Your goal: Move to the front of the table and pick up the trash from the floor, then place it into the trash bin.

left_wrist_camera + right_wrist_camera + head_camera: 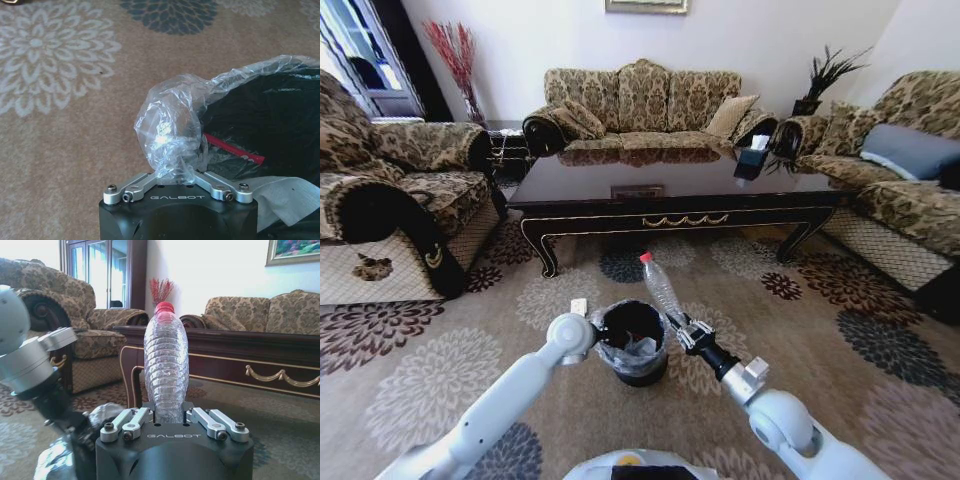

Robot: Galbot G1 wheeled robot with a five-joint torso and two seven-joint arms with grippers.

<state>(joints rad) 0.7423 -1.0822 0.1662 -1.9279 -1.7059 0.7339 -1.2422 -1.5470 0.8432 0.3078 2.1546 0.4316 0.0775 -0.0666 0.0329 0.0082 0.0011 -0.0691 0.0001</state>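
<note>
My right gripper (678, 322) (169, 415) is shut on the base of the trash, a clear plastic bottle (660, 286) (166, 365) with a red cap. The bottle stands cap up, just above the right rim of the trash bin (633, 345). The black bin stands on the carpet in front of the table (670, 190) (260, 347). My left gripper (594, 336) (172, 172) is at the bin's left rim, shut on a bunch of the translucent liner (170, 130). Inside the bin lie a red strip (232, 148) and white paper (292, 197).
Patterned sofas surround the table: one on the left (390, 190), one behind it (640, 105), one on the right (900, 170). A dark tissue box (752, 160) sits on the table's right part. Flowered carpet (840, 330) lies open to either side of the bin.
</note>
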